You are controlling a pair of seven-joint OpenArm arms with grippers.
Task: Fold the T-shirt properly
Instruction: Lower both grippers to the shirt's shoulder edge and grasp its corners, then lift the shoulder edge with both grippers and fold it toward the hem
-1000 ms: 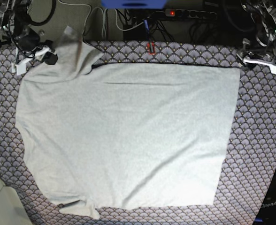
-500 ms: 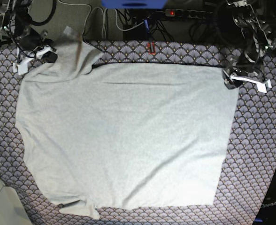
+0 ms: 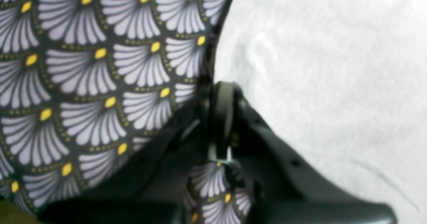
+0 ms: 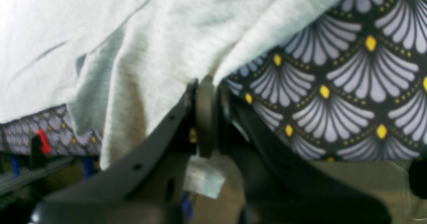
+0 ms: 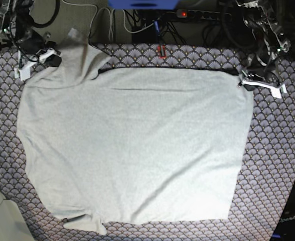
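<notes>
Pinching the T-shirt's point(image 5: 137, 140) edges, left tool point(image 3: 222, 117) and right tool point(image 4: 208, 117) stand well apart.

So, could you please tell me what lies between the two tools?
The T-shirt stretches between the right tool and the left tool, as the base view shows.

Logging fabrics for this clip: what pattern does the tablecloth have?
Dark tablecloth with pale scalloped fans, each tipped by a yellow dot; clearest in the left wrist view.
</notes>
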